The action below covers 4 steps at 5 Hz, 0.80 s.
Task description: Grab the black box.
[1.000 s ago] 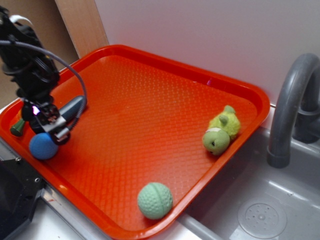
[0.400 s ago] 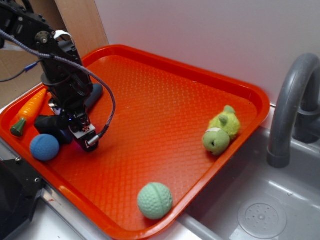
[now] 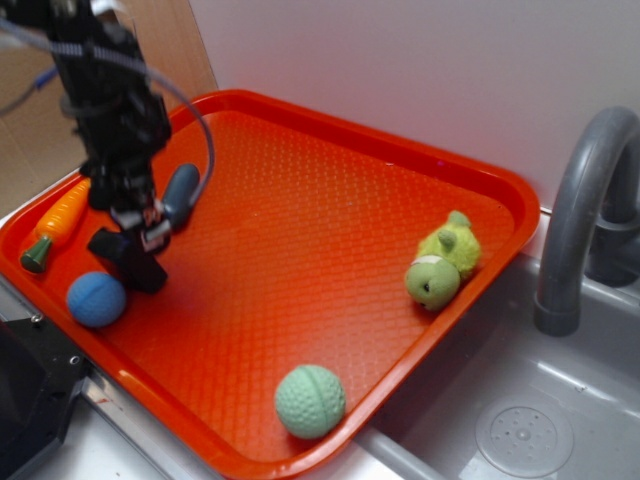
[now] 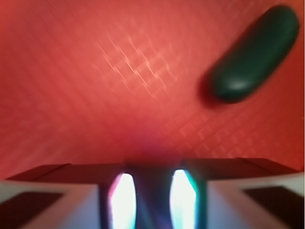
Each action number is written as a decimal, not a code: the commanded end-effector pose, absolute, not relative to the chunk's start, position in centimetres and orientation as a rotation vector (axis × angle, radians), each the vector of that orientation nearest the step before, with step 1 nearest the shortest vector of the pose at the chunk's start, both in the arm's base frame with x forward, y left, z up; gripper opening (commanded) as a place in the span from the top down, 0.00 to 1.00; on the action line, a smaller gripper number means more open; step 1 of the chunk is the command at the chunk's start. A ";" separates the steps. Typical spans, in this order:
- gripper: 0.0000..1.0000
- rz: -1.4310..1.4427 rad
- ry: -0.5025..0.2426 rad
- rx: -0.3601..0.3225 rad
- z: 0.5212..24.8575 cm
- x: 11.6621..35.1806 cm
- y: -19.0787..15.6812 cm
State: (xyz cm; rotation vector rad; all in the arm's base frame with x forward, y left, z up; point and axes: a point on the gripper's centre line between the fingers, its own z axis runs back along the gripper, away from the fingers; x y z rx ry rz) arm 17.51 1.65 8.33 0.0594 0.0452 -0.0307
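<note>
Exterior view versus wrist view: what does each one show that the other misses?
Only the exterior shows the carrot, blue ball, green ball, green plush toy, and faucet. Only the wrist shows the bright glow between dark bars at its lower edge. Both share the orange tray and dark capsule.

A toy kitchen setup: a grey plastic sink basin (image 3: pixel 520 420) with a moulded drain (image 3: pixel 523 436) and a curved grey faucet (image 3: pixel 585 215), beside an orange serving tray (image 3: pixel 330 130) holding toys.
</note>
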 end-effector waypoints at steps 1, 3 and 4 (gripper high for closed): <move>0.00 -0.123 -0.039 0.042 12.2 18.2 3.5; 0.00 -0.618 -0.229 0.154 11.2 16.2 3.7; 0.00 -0.880 -0.196 0.198 9.9 15.0 3.9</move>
